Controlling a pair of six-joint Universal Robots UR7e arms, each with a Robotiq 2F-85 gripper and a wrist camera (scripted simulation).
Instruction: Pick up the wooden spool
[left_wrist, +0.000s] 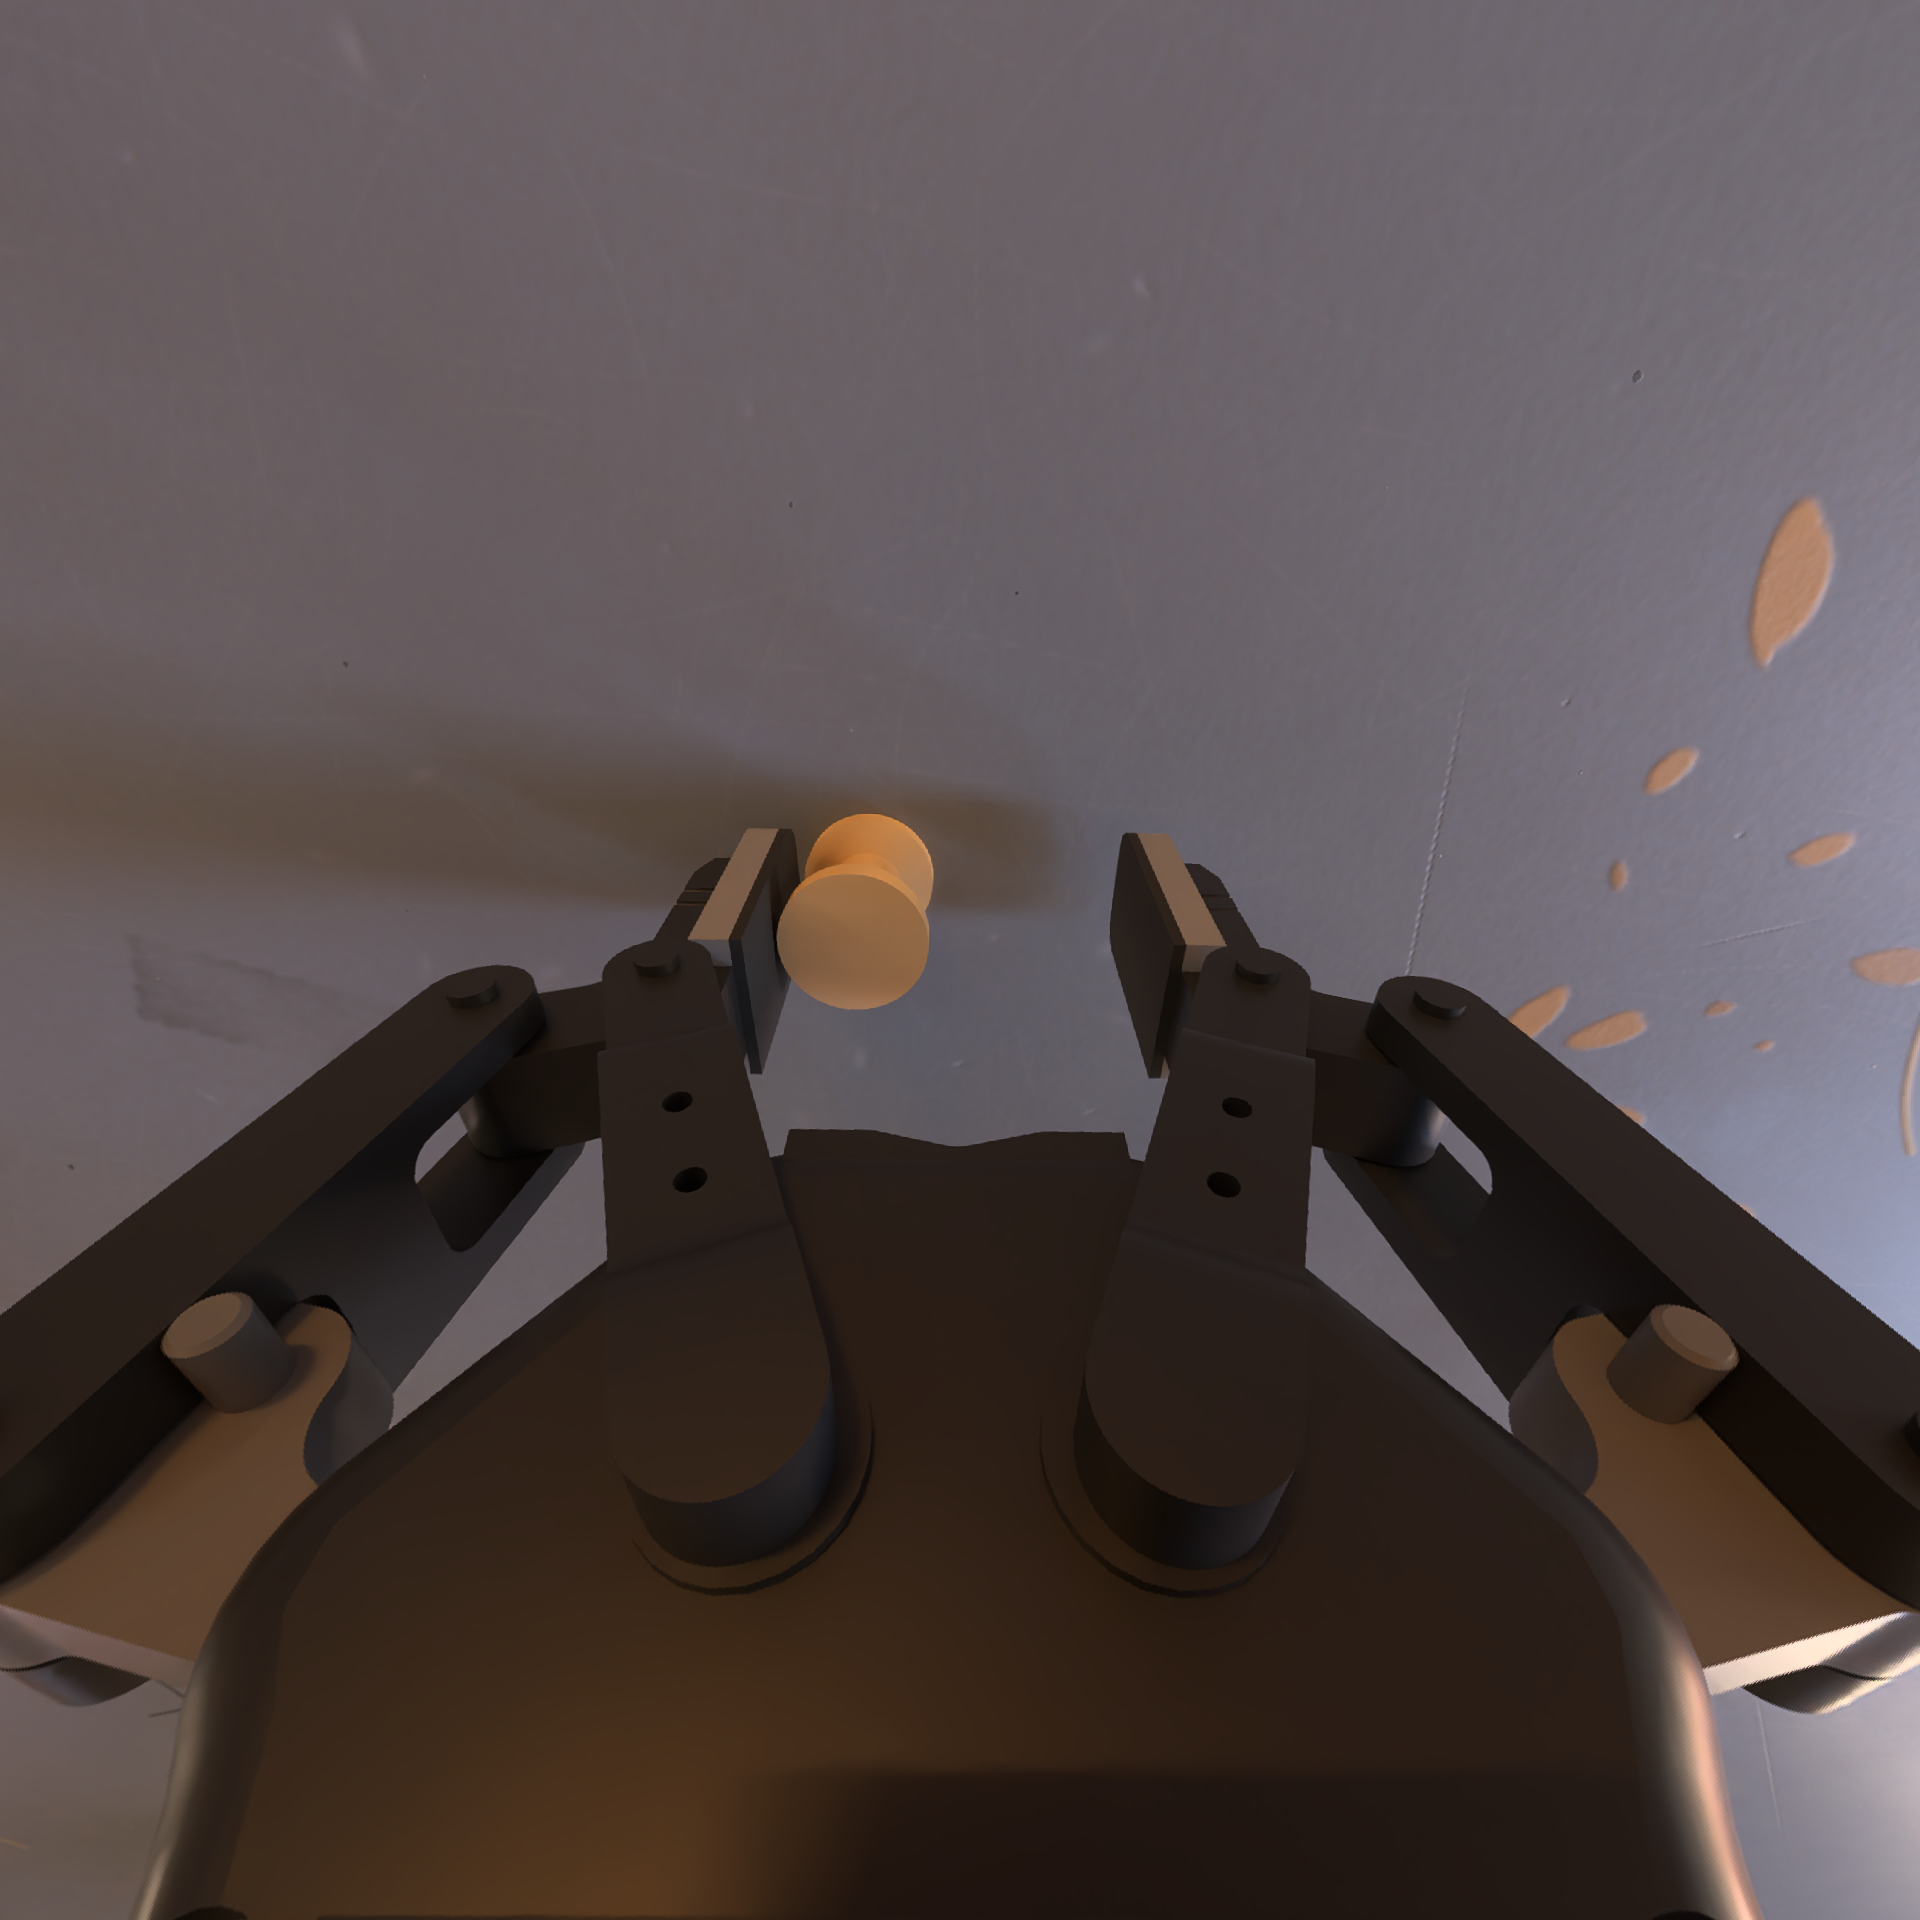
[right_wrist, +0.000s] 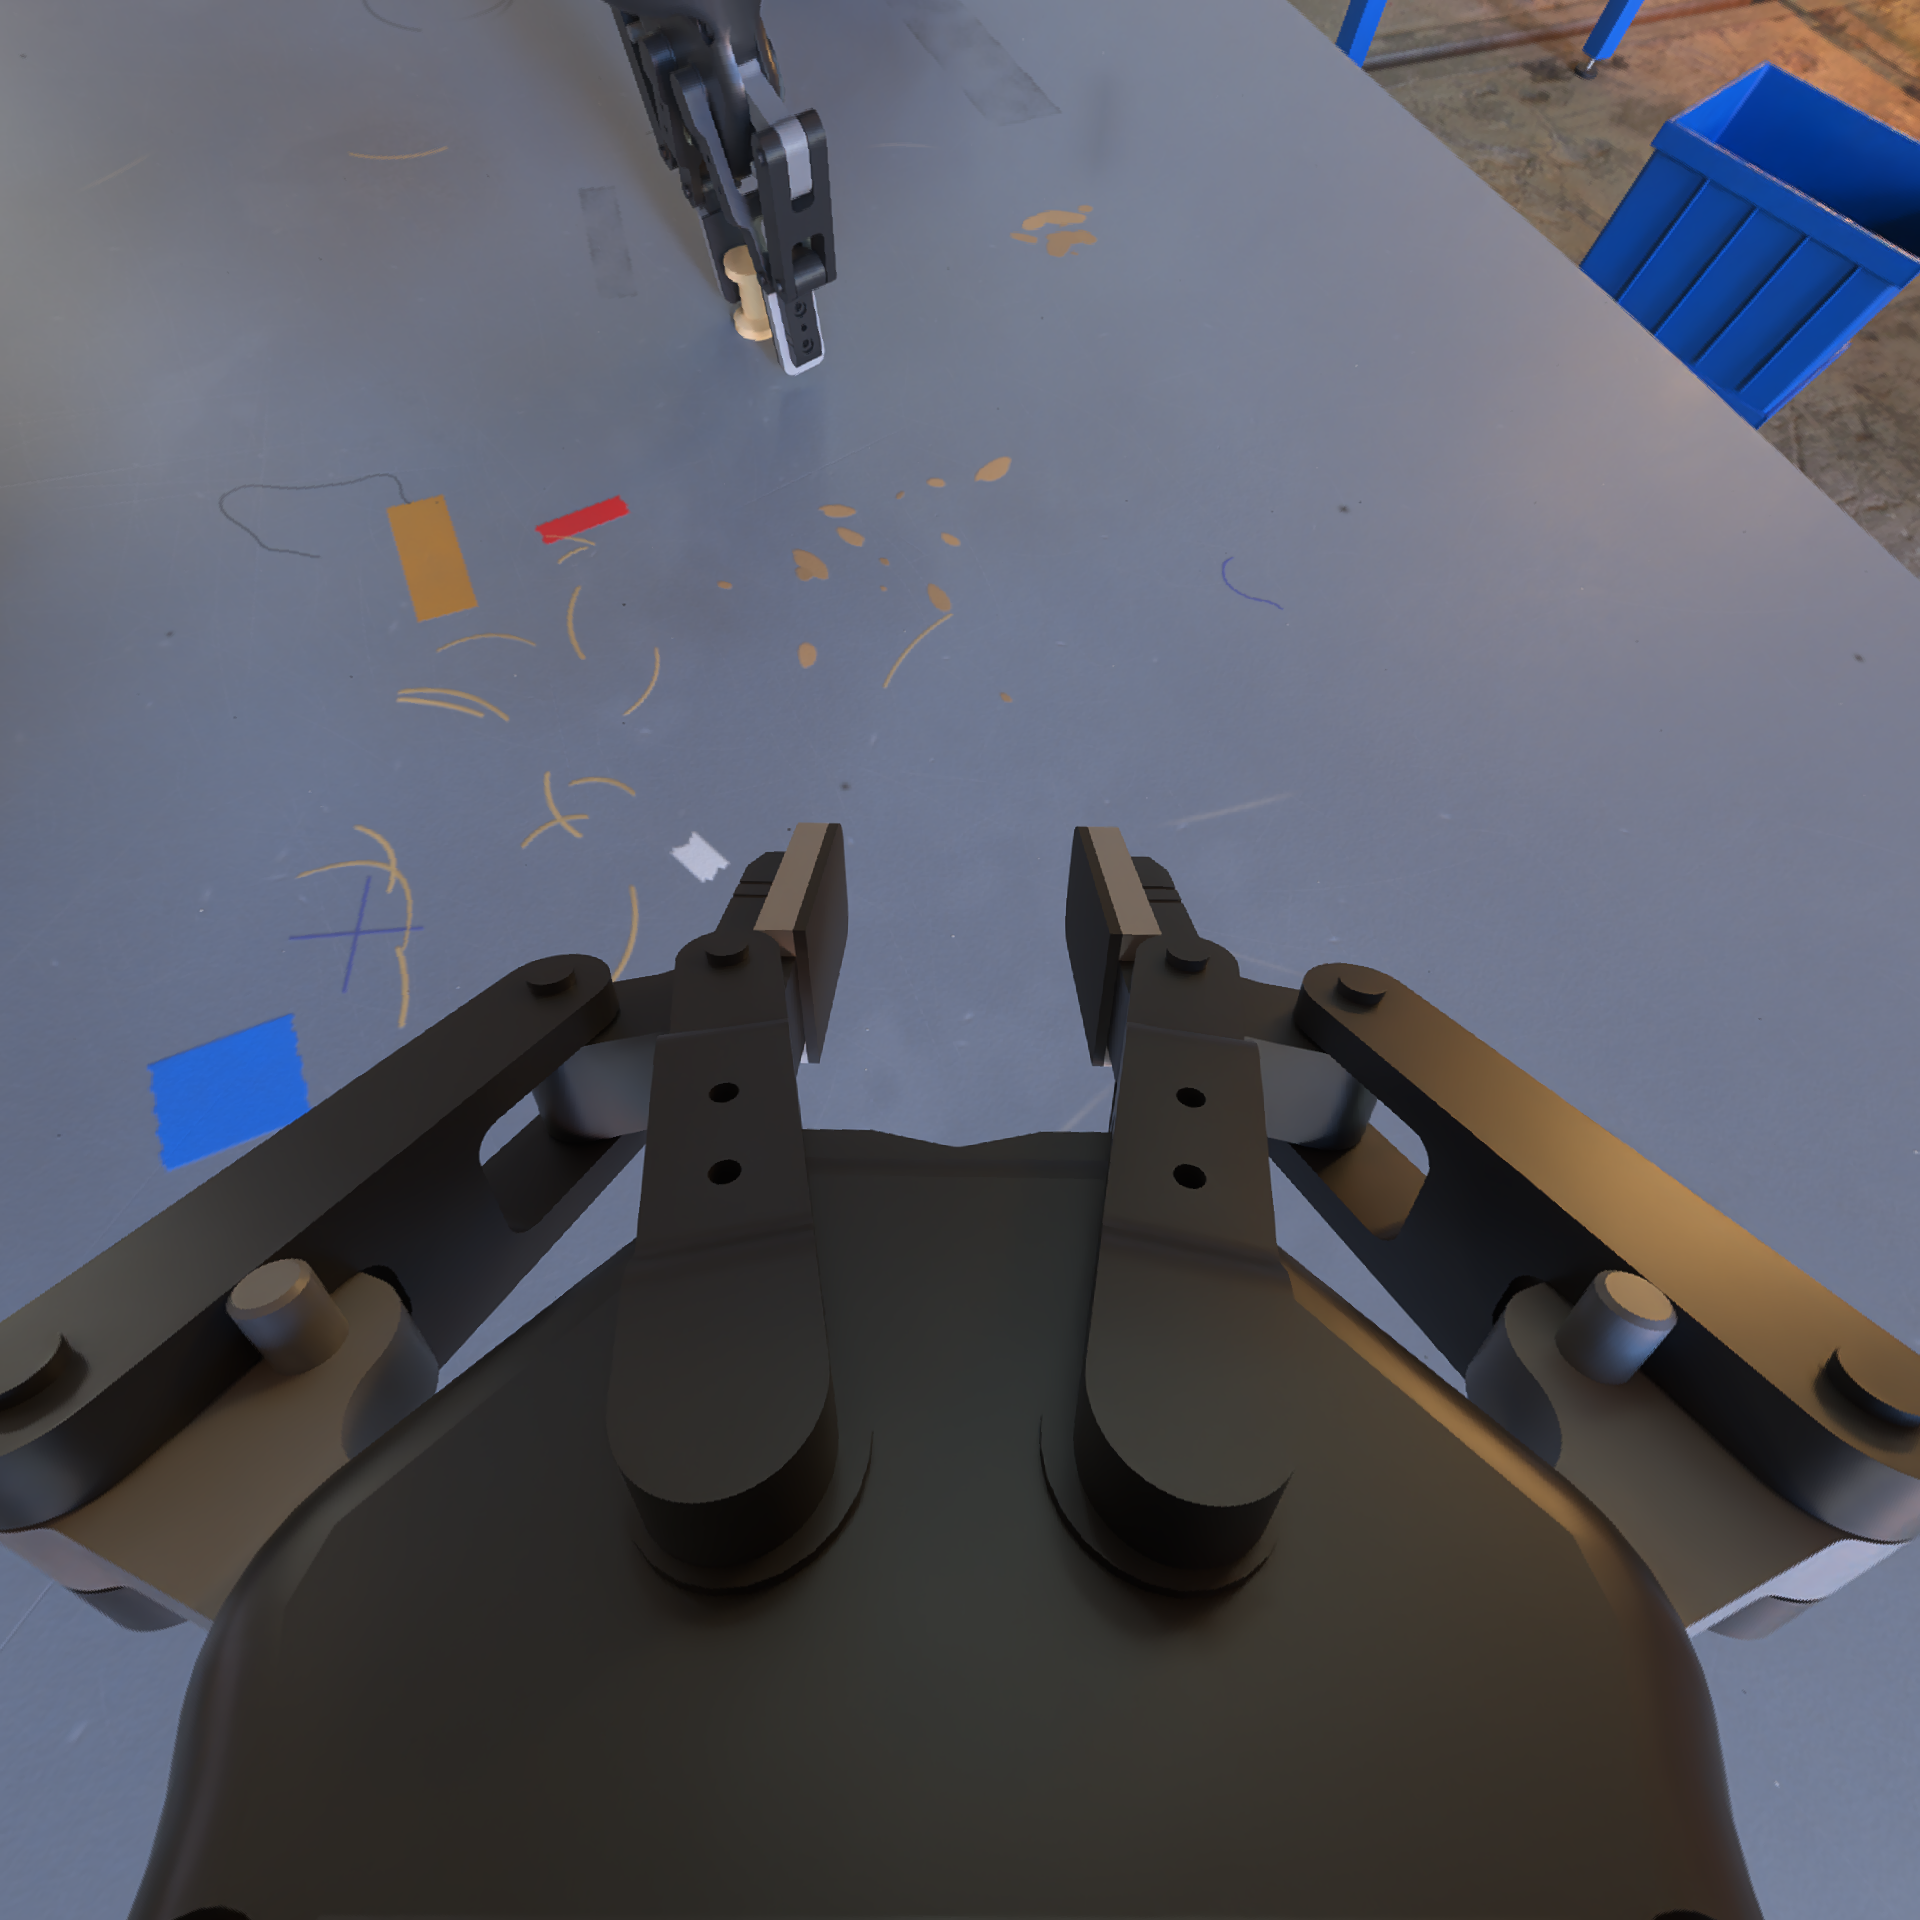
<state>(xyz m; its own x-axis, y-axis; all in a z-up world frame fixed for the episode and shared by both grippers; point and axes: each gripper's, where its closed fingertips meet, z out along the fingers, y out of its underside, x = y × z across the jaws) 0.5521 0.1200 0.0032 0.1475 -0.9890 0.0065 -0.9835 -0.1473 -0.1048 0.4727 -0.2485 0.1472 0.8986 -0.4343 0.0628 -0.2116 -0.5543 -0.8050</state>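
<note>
The wooden spool (left_wrist: 854, 925) is small and light tan and stands on its end on the grey table (left_wrist: 935, 416). In the left wrist view it sits between the fingers of my left gripper (left_wrist: 951, 883), close against the left pad (left_wrist: 756, 935) and well apart from the right pad. The left gripper is open around it. In the right wrist view the spool (right_wrist: 746, 296) and the left gripper (right_wrist: 774, 332) show far off at the top, low over the table. My right gripper (right_wrist: 956, 862) is open and empty above the table.
A blue bin (right_wrist: 1766, 239) stands off the table's far right edge. Flat marks lie on the table: a blue patch (right_wrist: 229, 1086), an orange tag (right_wrist: 431, 556), red tape (right_wrist: 582, 517), tan flecks (right_wrist: 883, 551).
</note>
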